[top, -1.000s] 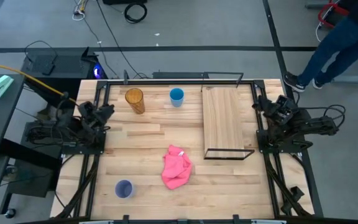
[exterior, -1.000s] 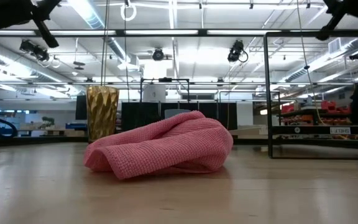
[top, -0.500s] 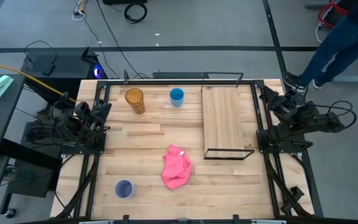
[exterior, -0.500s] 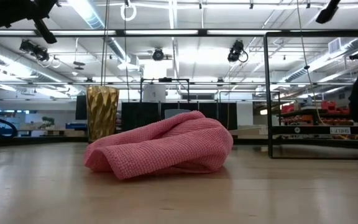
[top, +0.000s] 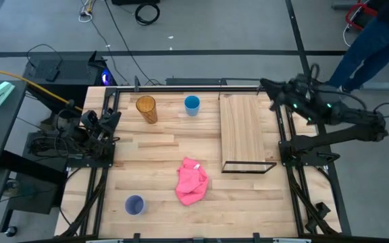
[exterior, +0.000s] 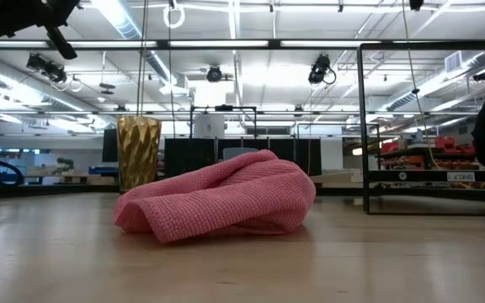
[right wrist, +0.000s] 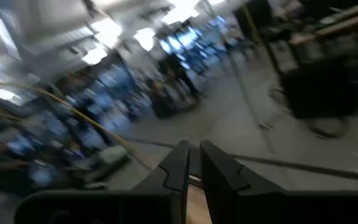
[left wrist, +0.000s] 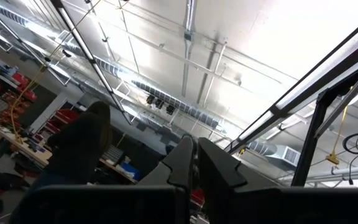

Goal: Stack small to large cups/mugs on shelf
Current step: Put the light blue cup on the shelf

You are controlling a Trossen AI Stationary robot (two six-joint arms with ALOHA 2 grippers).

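Observation:
The amber cup [top: 146,108] and the light blue cup [top: 192,104] stand upright on their bases near the table's far edge. The lavender cup [top: 134,204] stands at the near left. The wood shelf [top: 242,128], with its black frame, lies at the table's right. In the low view, the amber cup [exterior: 138,153] stands behind the pink cloth, which hides most of the blue cup [exterior: 239,152]. My left gripper [top: 111,116] is shut and empty at the table's left edge. My right gripper [top: 265,86] is slightly open and empty, high over the shelf's far right corner.
A crumpled pink cloth [top: 192,181] lies at the table's middle, toward the near edge. The shelf's black frame [exterior: 365,126] rises at the right of the low view. A person's leg [top: 367,47] shows on the floor beyond the far right corner.
My right arm has swung up from its rest at the table's right edge. It has reached toward the far edge and leftward, so its gripper now hangs over the shelf's far right corner. Cups, cloth and shelf have stayed put.

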